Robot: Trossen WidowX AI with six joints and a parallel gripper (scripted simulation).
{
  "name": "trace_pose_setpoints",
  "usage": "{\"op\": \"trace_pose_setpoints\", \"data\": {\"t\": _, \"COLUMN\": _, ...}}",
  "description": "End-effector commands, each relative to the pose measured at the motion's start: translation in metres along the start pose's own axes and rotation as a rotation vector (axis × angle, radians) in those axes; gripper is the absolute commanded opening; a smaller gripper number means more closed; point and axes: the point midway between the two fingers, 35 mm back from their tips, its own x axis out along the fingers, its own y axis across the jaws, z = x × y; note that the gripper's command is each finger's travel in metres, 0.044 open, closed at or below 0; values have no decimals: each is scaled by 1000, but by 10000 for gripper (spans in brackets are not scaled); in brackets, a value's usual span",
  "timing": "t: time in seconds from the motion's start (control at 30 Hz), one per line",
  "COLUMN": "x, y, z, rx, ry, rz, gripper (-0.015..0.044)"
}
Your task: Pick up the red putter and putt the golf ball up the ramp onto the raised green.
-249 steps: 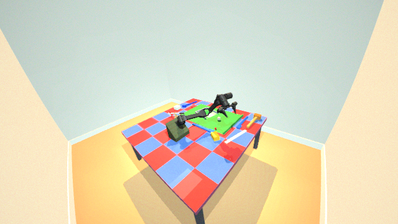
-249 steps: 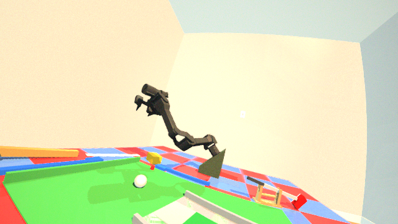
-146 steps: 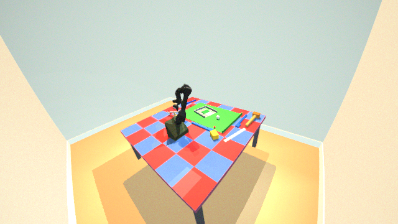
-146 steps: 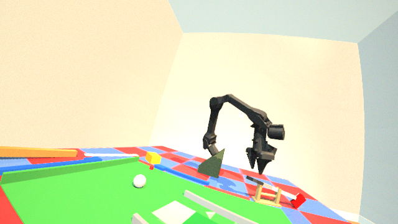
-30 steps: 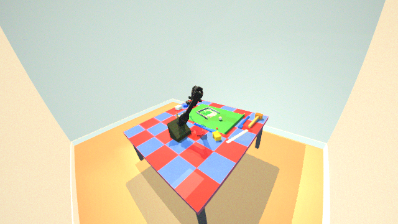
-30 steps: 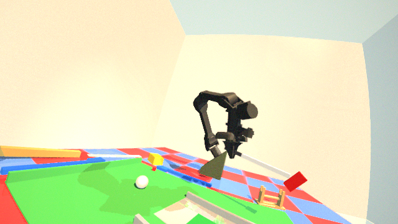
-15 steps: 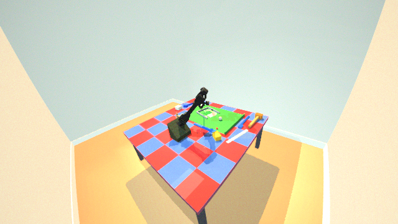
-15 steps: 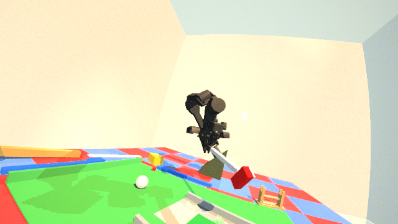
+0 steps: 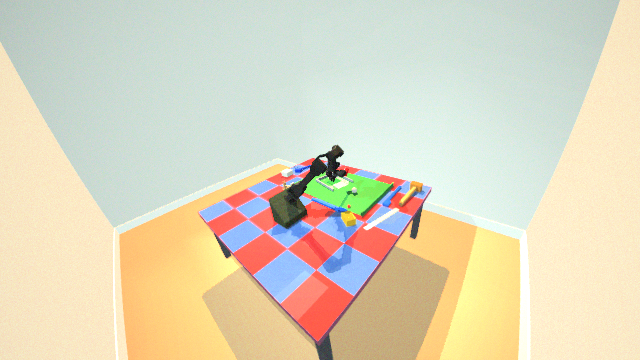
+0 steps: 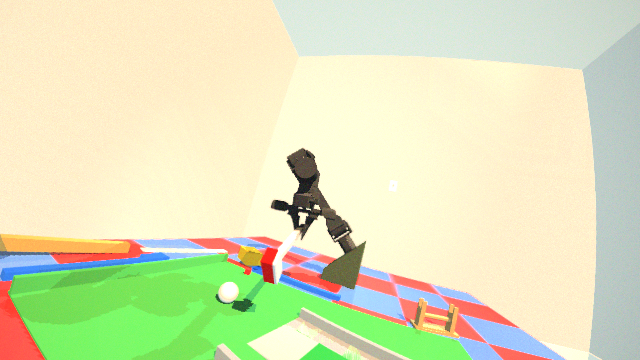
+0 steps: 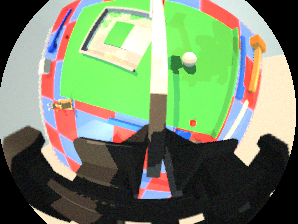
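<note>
My gripper (image 9: 332, 178) (image 10: 301, 232) (image 11: 157, 136) is shut on the putter and holds it above the green mat (image 9: 372, 187) (image 10: 125, 320) (image 11: 100, 90). The putter (image 10: 288, 245) (image 11: 158, 65) has a white shaft, slanting down in the exterior view to a red head. The head hangs in the air to the right of the golf ball in that view. The white golf ball (image 9: 354, 190) (image 10: 228, 292) (image 11: 189, 59) rests on the mat. The raised green (image 11: 119, 34) lies inside grey walls, with a pale ramp (image 10: 272, 341) (image 11: 136, 45) on its ball side. The putter head is out of the wrist view.
A yellow block (image 9: 348, 219) (image 10: 249, 255) and a blue bar (image 9: 326, 204) (image 10: 312, 288) lie by the mat's near edge. A wooden stand (image 10: 435, 317) (image 11: 64, 104) stands beside it. An orange mallet (image 9: 410, 194) (image 11: 256, 67), a blue tool (image 9: 392, 196) and a white strip (image 9: 381, 220) lie beyond.
</note>
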Motion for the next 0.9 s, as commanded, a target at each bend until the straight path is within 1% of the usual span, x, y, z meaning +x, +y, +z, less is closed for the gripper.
{"op": "trace_pose_setpoints", "data": {"t": 0.0, "x": 1, "y": -22, "z": -17, "rx": 119, "ry": 7, "rz": -23, "gripper": 0}}
{"op": "trace_pose_setpoints", "data": {"t": 0.37, "x": 1, "y": -72, "z": -66, "rx": 437, "ry": 27, "rz": -85, "gripper": 0}}
{"op": "trace_pose_setpoints", "data": {"t": 0.57, "x": 5, "y": -73, "z": -67, "rx": 443, "ry": 28, "rz": -86, "gripper": 0}}
{"op": "trace_pose_setpoints", "data": {"t": 0.87, "x": 39, "y": -76, "z": -69, "rx": 443, "ry": 27, "rz": -89, "gripper": 0}}
